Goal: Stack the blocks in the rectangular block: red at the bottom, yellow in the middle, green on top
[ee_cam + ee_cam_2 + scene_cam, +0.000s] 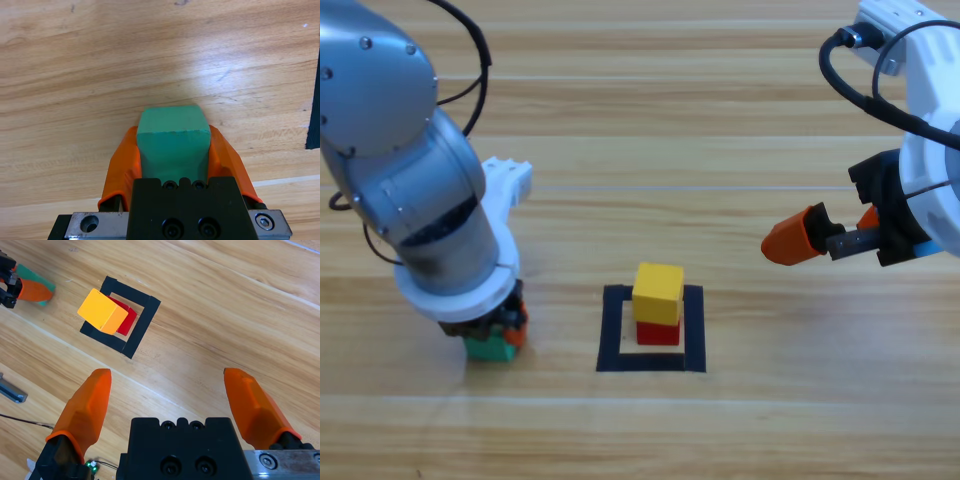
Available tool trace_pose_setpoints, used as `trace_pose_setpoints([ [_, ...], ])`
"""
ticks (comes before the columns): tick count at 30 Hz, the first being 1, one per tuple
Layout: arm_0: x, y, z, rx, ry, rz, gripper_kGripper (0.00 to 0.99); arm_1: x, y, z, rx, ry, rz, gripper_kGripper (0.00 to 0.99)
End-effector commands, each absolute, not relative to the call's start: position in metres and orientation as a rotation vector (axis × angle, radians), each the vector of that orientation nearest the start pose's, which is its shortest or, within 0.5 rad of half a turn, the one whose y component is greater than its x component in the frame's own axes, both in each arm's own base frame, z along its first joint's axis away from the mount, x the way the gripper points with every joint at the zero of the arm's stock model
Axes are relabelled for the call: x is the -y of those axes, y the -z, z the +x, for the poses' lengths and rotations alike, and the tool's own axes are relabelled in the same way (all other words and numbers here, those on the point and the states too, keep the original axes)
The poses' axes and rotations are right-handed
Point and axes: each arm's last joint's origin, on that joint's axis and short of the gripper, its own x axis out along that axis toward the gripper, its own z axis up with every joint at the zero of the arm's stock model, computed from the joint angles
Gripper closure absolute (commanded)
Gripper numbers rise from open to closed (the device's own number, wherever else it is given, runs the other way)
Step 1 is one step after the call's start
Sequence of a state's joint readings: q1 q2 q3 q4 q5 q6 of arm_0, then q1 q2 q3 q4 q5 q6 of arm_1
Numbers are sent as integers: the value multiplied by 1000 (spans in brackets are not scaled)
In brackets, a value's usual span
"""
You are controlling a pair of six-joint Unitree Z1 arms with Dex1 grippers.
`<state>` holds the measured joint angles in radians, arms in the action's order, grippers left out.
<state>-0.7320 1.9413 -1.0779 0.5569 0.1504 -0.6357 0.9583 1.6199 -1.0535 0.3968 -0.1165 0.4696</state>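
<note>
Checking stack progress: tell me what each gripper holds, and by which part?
Left gripper clamps the green cube by two opposite side faces. Right gripper is open, holding nothing.

Overhead camera looks down on the wooden table (740, 120).
Both wrist cameras angle tableward; the right's shares the rectangular block (140, 327) with it.

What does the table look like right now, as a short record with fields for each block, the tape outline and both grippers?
red block: inside the tape outline, on the wood
yellow block: stacked on the red block
green block: on the table left of the outline, between the left gripper's jaws
left gripper: shut on the green block
right gripper: open, holding nothing, off to the right of the outline
stack: two of three placed
</note>
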Motion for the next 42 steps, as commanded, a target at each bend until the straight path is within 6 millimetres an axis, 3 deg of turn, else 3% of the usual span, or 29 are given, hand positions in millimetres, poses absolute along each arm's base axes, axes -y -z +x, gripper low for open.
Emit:
trace_pose_setpoints([
  [1, 204, -222, 255, -1298, 56, 48, 818, -244, -261, 188, -1053, -512, -131, 0],
  [6, 225, -284, 271, -1238, 102, 28, 818, -244, -261, 188, -1052, -511, -132, 0],
  [11, 255, -312, 275, -1238, 179, 42, 818, -244, -261, 188, -1051, -511, -134, 0],
  [16, 302, -310, 276, -1270, 226, 107, 818, -244, -260, 187, -1051, -511, -136, 0],
  [22, 329, -290, 271, -1302, 221, 136, 818, -244, -260, 187, -1051, -511, -136, 0],
  [27, 343, -277, 268, -1329, 202, 154, 817, -244, -260, 187, -1051, -512, -137, 0],
  [42, 358, -265, 259, -1346, 169, 155, 817, -244, -260, 188, -1053, -513, -139, 0],
])
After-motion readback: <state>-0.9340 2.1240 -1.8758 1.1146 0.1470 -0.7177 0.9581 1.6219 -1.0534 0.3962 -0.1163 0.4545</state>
